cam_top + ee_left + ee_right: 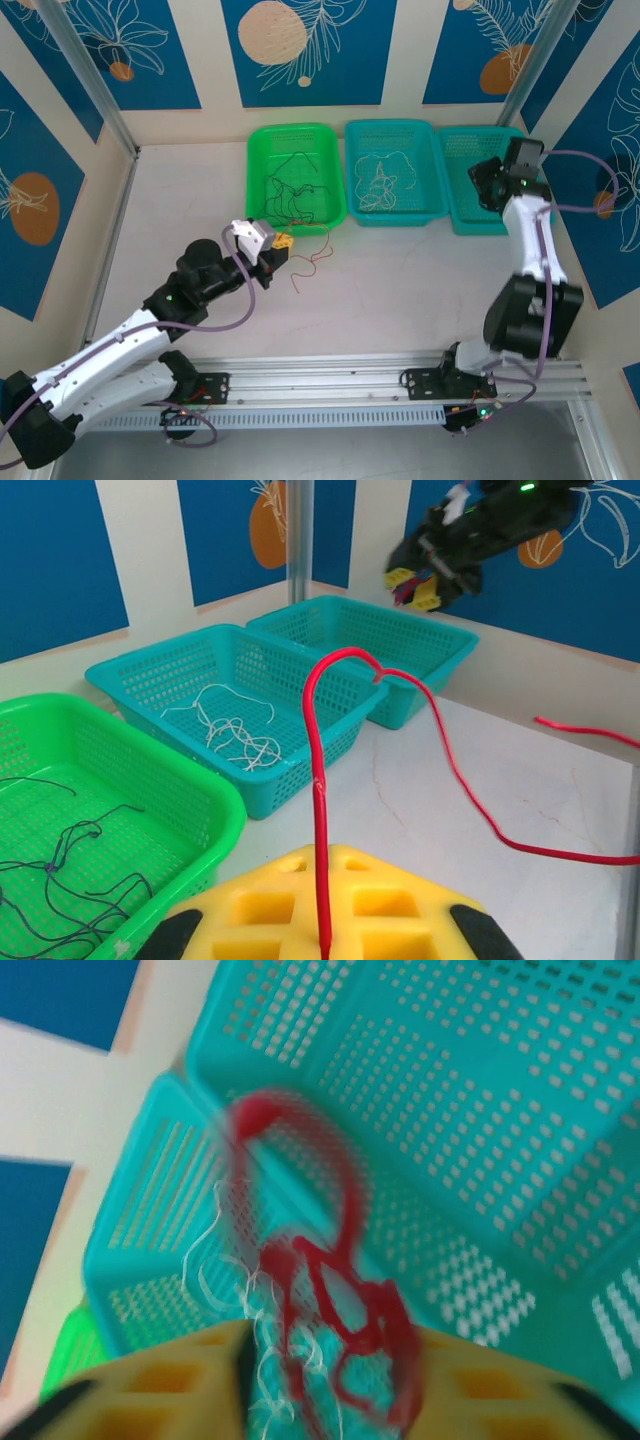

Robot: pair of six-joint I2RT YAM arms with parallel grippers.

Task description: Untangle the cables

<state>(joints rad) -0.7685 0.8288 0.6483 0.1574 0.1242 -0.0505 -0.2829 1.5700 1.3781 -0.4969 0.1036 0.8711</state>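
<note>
Logged the left tool [283, 248] near the middle of the worktop [400, 290], just off the near edge of the green basket [262, 140], clenched on one end of a red cable [318, 740]. Traced the rest of it arching up from the pads, then trailing right across the bare surface. Noted dark cables [285, 195] lying in the green basket and whitish cables [380, 185] in the middle teal basket [352, 150]. Found the right tool [335, 1380] over the right teal basket [460, 215] at the far right corner, jaws parted, with a second red cable [340, 1290] blurred between the pads; judged it released or nearly so. Judged the step in hand to be drawing the red cable free and carrying it to the right teal basket. Keep the pinch firm. Lift high before travelling, clearing the basket rims with the trailing end and avoiding the dark strands. Travel right over the open near half of the worktop. Mind the right arm at that basket and the wall close behind it; hold off until room opens there.
</note>
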